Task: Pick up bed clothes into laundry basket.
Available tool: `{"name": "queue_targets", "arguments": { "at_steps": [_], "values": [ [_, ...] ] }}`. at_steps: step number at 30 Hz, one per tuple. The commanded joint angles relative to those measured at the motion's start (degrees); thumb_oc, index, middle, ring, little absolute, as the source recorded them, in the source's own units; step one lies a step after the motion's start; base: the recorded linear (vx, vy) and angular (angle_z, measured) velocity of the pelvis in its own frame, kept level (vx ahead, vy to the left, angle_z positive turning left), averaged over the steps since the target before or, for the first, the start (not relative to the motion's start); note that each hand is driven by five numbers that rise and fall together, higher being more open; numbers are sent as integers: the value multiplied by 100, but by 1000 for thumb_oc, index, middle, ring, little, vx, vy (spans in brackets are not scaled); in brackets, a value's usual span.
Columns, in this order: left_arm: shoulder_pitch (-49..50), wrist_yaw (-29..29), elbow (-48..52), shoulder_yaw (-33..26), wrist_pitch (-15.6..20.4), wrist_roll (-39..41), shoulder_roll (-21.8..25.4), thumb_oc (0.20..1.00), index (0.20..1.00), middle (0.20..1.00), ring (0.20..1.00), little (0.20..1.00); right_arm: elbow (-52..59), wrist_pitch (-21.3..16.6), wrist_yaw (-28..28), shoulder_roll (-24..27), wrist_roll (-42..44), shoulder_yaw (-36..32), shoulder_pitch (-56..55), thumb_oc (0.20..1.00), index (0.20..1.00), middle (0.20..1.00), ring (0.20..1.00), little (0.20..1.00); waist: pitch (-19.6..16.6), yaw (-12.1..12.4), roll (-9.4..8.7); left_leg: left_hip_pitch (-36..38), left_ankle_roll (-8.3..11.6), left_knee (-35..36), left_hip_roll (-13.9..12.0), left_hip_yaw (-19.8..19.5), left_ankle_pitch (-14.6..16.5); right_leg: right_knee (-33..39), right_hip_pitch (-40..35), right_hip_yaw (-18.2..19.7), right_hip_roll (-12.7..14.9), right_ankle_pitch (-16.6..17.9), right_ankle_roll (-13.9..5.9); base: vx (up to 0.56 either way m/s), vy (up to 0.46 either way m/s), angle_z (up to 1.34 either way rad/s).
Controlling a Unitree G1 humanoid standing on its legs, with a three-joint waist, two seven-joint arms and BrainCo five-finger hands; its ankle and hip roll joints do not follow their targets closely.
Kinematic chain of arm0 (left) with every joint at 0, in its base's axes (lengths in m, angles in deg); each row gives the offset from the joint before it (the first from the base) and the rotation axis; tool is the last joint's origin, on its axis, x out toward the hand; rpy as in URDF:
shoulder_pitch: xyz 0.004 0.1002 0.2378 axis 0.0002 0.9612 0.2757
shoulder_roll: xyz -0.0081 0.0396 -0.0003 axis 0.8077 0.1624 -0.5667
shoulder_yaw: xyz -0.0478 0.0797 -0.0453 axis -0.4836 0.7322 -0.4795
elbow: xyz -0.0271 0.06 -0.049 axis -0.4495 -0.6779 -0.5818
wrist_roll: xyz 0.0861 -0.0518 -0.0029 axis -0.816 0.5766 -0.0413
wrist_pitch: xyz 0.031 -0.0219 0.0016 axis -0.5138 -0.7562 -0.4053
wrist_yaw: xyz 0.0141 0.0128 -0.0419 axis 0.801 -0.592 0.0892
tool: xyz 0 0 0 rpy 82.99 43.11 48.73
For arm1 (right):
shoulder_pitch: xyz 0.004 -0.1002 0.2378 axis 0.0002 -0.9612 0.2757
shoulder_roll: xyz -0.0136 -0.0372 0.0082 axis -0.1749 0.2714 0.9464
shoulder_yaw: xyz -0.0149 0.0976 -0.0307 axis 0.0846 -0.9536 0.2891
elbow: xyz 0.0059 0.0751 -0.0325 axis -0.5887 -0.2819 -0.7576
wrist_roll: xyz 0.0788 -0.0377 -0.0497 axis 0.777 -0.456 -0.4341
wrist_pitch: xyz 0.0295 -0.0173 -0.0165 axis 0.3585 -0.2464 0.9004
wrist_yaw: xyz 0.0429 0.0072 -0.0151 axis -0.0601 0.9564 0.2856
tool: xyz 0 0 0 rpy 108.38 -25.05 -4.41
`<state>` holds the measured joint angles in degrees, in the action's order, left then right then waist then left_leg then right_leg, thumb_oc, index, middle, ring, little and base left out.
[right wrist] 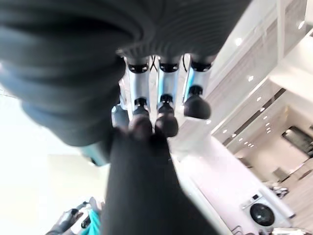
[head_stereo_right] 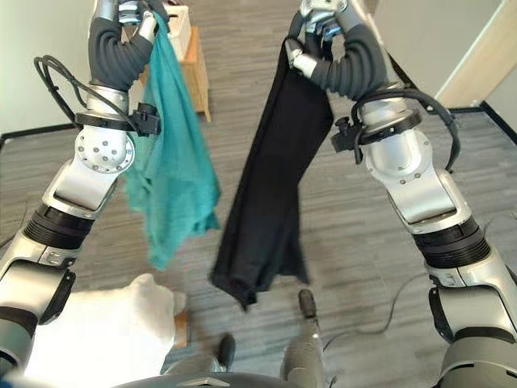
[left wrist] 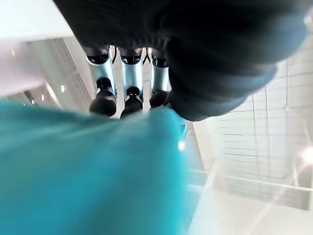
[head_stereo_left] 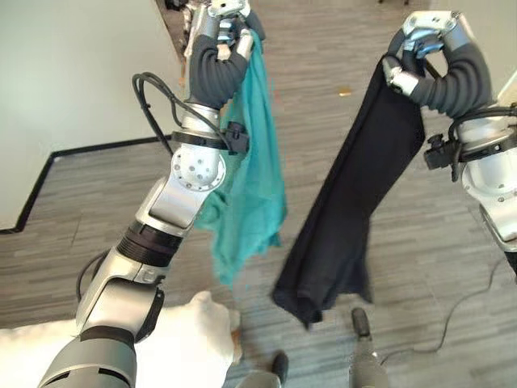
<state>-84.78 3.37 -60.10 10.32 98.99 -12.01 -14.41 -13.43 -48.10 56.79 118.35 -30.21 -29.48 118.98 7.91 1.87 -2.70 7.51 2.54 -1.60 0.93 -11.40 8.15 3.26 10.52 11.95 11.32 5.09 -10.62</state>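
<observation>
We observe both arms raised high above a grey wood-plank floor [head_stereo_left: 420,242], each with a piece of clothing hanging from it.

The left robot hand [head_stereo_left: 229,24] is held up near the top of the head views, its fingers curled round the upper edge of a teal, thin woven cloth [head_stereo_left: 250,202]. In the left wrist view the dark-tipped fingers [left wrist: 103,102] press down into the teal cloth [left wrist: 88,176], which spreads out directly below them. The cloth hangs free beside the left forearm, bunched at the top and widening towards a ragged lower corner, clear of the floor.

The right robot hand [head_stereo_right: 311,40] is likewise lifted, clenched on the top of a long black garment of soft fabric [head_stereo_right: 275,210]. In the right wrist view the fingertips [right wrist: 166,125] close on the gathered top of the black garment [right wrist: 146,196]. The garment hangs straight down in a narrow fold, its lower end crumpled and hanging above the floor.

The two items hang side by side between the arms, near each other; we cannot tell whether they touch.

At the lower left of the head views lies a white, soft bedding surface [head_stereo_right: 105,331]. A pale wall [head_stereo_left: 73,73] with a dark skirting line stands to the left. A small wooden piece of furniture [head_stereo_right: 192,61] sits on the floor behind the teal cloth.
</observation>
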Motion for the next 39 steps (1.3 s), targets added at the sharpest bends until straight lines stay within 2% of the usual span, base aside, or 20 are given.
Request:
{"name": "queue_targets", "arguments": {
  "at_steps": [1,3,7,10,16,19,21,22,25,26,28,30,31,32,33,34,35,36,38,39],
  "values": [
    [-167,89,268,-262,316,-15,-52,200,200,200,200,200,47,-176,84,56,-30,-445,381,200,200,200,200,200,41,141,-147,-539,804,-2112,-789,895,-523,-167,-436,-10,236,-178,-243,235,-228,60],
    [-149,98,143,-232,314,20,-109,200,200,200,200,200,-25,-137,101,82,-49,-343,423,200,200,200,200,200,190,251,-243,-942,747,-2629,-871,994,-432,-140,-747,-96,264,-339,-128,292,-203,11],
    [-133,29,-121,-219,263,70,-204,200,200,200,200,200,-57,-112,-26,153,-45,-254,394,200,200,200,200,200,167,385,-269,-1169,556,-1537,-779,1309,-186,-109,-1085,-251,115,-621,-52,340,-38,-11],
    [-127,-16,-474,-160,162,85,-265,200,200,200,200,200,-354,-116,-89,180,213,-277,195,200,200,200,200,200,94,603,-91,-1547,459,214,-620,1697,-1052,-145,-1523,-387,-298,-1005,30,491,58,-8],
    [100,-273,-983,-108,-2,335,-186,200,200,200,200,200,-742,-22,-121,-156,390,-466,-372,200,200,200,200,200,-45,664,-115,-1788,216,564,-792,2710,-1280,-461,-2170,-355,-806,-1617,236,523,116,3],
    [288,-424,-1110,-145,-97,272,2,200,200,200,200,200,-859,33,-158,-339,219,-618,-657,200,200,200,200,200,-170,638,-216,-1424,84,573,-853,3045,-1276,-1073,-2191,-290,-1094,-1776,103,481,122,-47],
    [377,-429,-1131,-190,-114,218,173,200,200,200,200,200,-1051,29,-142,-396,165,-612,-640,200,200,200,200,200,-187,666,-265,-1159,31,546,-847,3185,-1152,-1727,-2094,-299,-1292,-1590,-363,402,53,-23],
    [433,-463,-1132,-241,-156,186,220,200,200,200,200,200,-1126,61,-150,-420,123,-649,-675,200,200,200,200,200,-144,596,-254,-1026,77,527,-909,3173,-1136,-2202,-1904,-235,-1415,-1292,-438,378,-71,-7],
    [473,-517,-1123,-303,-190,177,229,200,200,200,200,200,-1111,103,-158,-396,-57,-805,-838,200,200,200,200,200,-142,392,-140,-827,183,540,-1022,3031,-1121,-2726,-1585,-84,-1633,-1013,-438,413,-18,9],
    [489,-579,-1171,-310,-174,128,147,200,200,200,200,200,-1166,103,-149,-301,-106,-1031,-1070,200,200,200,200,200,-145,136,-76,-735,178,591,-894,2721,-1083,-2568,-1431,517,-1758,-1111,-438,440,125,36],
    [524,-649,-1184,-274,-104,84,5,200,200,200,200,200,-1148,55,-132,-201,-84,-1294,-1442,200,200,200,200,200,-150,-93,-51,-682,83,611,-628,2310,-952,-2122,-1303,1220,-1707,-1286,-438,435,143,110],
    [431,-652,-1208,-157,-43,-3,-235,200,200,200,200,200,-1038,-5,-139,-157,-94,-1542,-1771,200,200,200,200,200,-138,-207,54,-481,61,599,-559,1915,-671,-1633,-801,1523,-1370,-1447,-438,276,41,107],
    [408,-646,-1224,-129,-39,-11,-265,200,200,200,200,200,-1017,-3,-144,-145,-95,-1588,-1819,200,200,200,200,200,-161,-224,51,-505,42,576,-529,1868,-630,-1598,-821,1480,-1325,-1480,-438,426,-150,84],
    [248,-589,-1230,60,6,-48,-430,200,200,200,200,200,-870,-117,-22,-94,-95,-1718,-1931,200,200,200,200,200,-22,-350,79,-241,192,339,-537,1563,-293,-1291,-15,1375,-764,-939,-438,489,-172,99],
    [190,-561,-1263,133,-13,-100,-426,200,200,200,200,200,-837,-123,21,-32,-146,-1727,-1925,200,200,200,200,200,30,-434,37,-171,230,87,-523,1465,-49,-1153,172,1171,-509,-684,-411,593,-163,105],
    [166,-584,-1241,156,-31,-181,-360,200,200,200,200,200,-646,-121,8,52,-238,-1796,-1974,200,200,200,200,200,17,-528,-72,-59,228,-234,-496,1570,325,-869,73,760,-281,-679,-360,419,-62,109],
    [209,-618,-1286,136,-37,-174,-375,200,200,200,200,200,-570,-87,-57,24,-236,-1844,-1997,200,200,200,200,200,-28,-623,-147,1,266,-479,-425,1554,424,-820,-36,877,-306,-676,-421,272,-9,111],
    [220,-622,-1284,137,-35,-173,-369,200,200,200,200,200,-544,-71,-67,12,-237,-1854,-2018,200,200,200,200,200,-13,-651,-155,-16,260,-560,-420,1525,474,-812,-75,851,-287,-693,-429,356,-105,102],
    [451,-666,-1153,-53,36,-88,-345,200,200,200,200,200,-259,-97,-174,-5,-232,-1960,-2022,200,200,200,200,200,-63,-684,-263,-256,503,-1694,-586,1713,162,-672,-338,852,-316,-529,-371,257,-120,136],
    [567,-548,-1097,-174,77,-11,-333,200,200,200,200,200,-211,-150,-103,37,-240,-1878,-1859,200,200,200,200,200,98,-505,-467,-1002,574,-3078,-536,1597,-69,-686,-615,862,-315,-494,-145,207,-118,118]
  ]
}}
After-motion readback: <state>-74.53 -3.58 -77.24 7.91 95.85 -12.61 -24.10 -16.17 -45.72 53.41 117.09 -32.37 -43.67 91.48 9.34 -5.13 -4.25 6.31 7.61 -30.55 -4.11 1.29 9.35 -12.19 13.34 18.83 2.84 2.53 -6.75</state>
